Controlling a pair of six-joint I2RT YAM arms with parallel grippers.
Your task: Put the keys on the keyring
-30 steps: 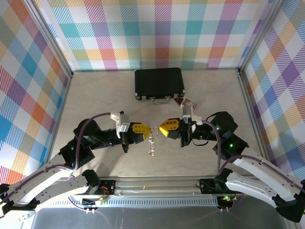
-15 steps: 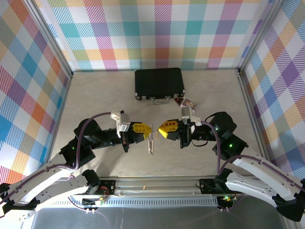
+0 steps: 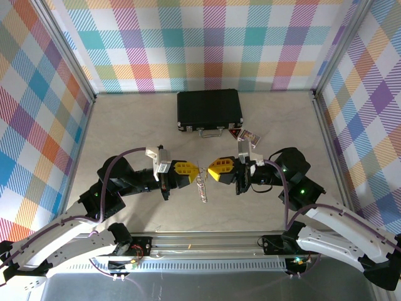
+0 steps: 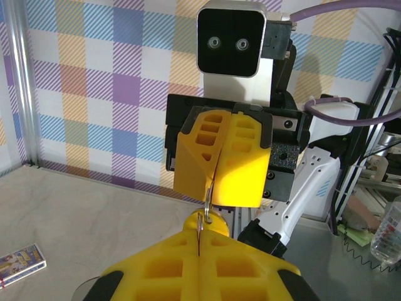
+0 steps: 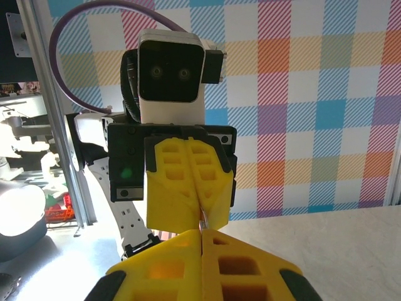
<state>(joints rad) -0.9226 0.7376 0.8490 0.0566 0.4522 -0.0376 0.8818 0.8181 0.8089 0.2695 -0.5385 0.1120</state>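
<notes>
While the right end effector holds the yellow-headed key (image 4: 210, 220) hanging at its fingertips and the left end effector seems clamped on the keyring (image 3: 202, 187), whose chain dangles between them above the middle of the counter (image 3: 125, 132), there is little slack. A slight misalignment could jam the key against the loop. A tug apart could pull either from its grip and drop it.
</notes>
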